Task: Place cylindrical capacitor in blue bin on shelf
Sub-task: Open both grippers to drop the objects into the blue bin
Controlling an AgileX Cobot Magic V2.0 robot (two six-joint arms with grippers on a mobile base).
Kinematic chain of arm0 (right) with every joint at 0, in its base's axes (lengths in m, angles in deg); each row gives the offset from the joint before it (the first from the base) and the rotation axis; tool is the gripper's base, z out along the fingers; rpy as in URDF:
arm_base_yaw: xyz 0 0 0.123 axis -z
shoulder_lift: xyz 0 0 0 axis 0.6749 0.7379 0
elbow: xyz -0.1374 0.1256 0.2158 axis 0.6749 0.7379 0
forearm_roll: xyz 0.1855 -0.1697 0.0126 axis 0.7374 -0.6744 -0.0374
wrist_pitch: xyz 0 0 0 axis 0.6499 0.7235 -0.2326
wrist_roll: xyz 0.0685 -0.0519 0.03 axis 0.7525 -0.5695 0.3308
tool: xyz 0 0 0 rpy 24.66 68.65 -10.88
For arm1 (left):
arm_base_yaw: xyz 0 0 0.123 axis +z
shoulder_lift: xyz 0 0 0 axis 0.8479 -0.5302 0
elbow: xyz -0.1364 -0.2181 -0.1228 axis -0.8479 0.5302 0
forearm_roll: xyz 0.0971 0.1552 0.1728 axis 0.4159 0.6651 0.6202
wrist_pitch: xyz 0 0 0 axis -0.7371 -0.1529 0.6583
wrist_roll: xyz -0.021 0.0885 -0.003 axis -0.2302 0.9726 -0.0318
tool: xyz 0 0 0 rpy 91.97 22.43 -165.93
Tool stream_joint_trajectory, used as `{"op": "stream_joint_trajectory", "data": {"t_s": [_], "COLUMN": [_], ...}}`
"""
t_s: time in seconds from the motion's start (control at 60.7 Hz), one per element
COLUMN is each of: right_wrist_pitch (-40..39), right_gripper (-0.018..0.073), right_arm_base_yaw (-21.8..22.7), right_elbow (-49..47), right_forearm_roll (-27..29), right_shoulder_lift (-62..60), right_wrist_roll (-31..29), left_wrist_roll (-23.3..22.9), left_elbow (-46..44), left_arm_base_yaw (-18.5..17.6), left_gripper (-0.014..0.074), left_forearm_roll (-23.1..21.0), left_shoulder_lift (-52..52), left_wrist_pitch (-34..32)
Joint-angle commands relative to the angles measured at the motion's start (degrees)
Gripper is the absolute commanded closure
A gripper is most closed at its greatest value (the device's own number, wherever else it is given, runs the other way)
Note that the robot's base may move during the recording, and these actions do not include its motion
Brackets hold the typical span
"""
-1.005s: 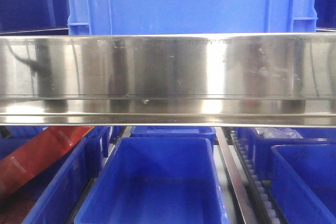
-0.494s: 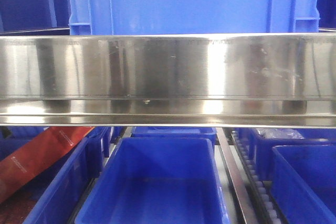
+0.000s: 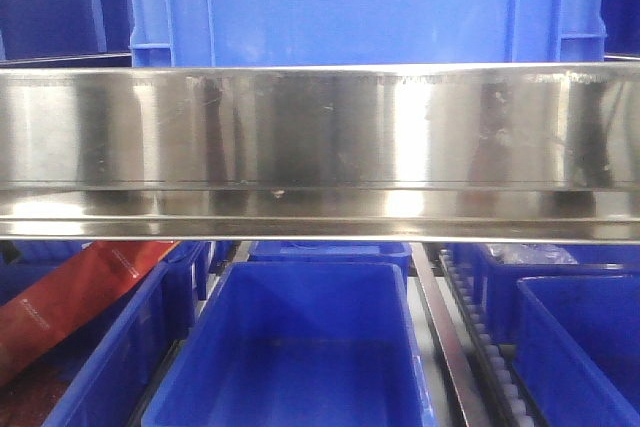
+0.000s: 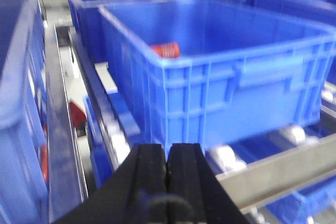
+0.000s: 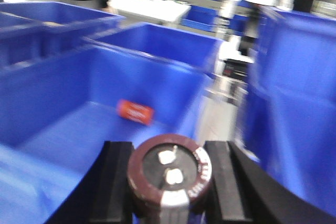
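Observation:
My right gripper (image 5: pixel 169 174) is shut on the cylindrical capacitor (image 5: pixel 169 174), a dark brown can with two silver terminals on its end face. It is held above the near rim of a blue bin (image 5: pixel 68 124) that has a small red cylinder (image 5: pixel 135 112) lying on its floor. My left gripper (image 4: pixel 168 169) is shut and empty, in front of the same blue bin (image 4: pixel 236 77) with the red cylinder (image 4: pixel 166 51) inside. The shelf (image 3: pixel 320 147) shows as a broad shiny steel rail across the front view, with blue bins above and below. Neither gripper shows in the front view.
A large blue crate (image 3: pixel 365 7) sits on the upper tier. Below, an open blue bin (image 3: pixel 300 347) is flanked by more bins and roller tracks (image 3: pixel 480 347). A red packet (image 3: pixel 70 297) lies at lower left. Rollers and a steel rail (image 4: pixel 273 166) run under the left-wrist bin.
The front view is nearly the same; only reflections on the steel rail have shifted, a dark one now showing at the right end.

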Motion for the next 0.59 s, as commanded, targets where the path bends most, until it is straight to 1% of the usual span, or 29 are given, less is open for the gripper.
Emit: {"op": "stream_joint_trajectory", "data": {"t_s": [0.0,0.082,0.148,0.231,0.297,0.313,0.478,0.577], "right_wrist_pitch": [1.9,5.26,7.77,10.05,10.8,10.88,11.04,11.04], "right_gripper": [0.0721,0.0721,0.0721,0.0721,0.0721,0.0721,0.0721,0.072], "right_arm_base_yaw": [-3.14,-5.77,-7.03,-7.39,-7.39,-7.39,-7.39,-7.39], "right_elbow": [-8.04,-14.93,-19.41,-24.53,-26.87,-28.06,-29.85,-29.85], "right_forearm_roll": [0.0,0.0,0.0,0.24,0.84,0.84,0.84,0.84], "right_shoulder_lift": [7.29,14.1,19.57,25.6,29.66,32.56,41.26,44.34], "right_wrist_roll": [-1.05,-1.05,-1.05,-1.05,-1.05,-1.05,1.5,1.94], "left_wrist_roll": [-0.54,-0.54,-0.54,-0.54,-0.54,-0.54,-0.54,-0.54], "left_elbow": [0.13,0.13,0.13,0.13,0.13,0.13,0.13,0.13], "left_arm_base_yaw": [0.32,0.32,0.32,0.32,0.32,0.32,0.32,0.32], "left_gripper": [0.0707,0.0707,0.0707,0.0707,0.0707,0.0707,0.0707,0.0707], "left_forearm_roll": [-1.23,-1.91,-2.43,-2.84,-3.43,-4.0,-6.25,-6.67], "left_shoulder_lift": [0.29,0.29,0.29,0.29,0.29,0.29,0.29,0.29], "left_wrist_pitch": [0.13,0.13,0.13,0.13,0.13,0.13,0.13,0.13]}}
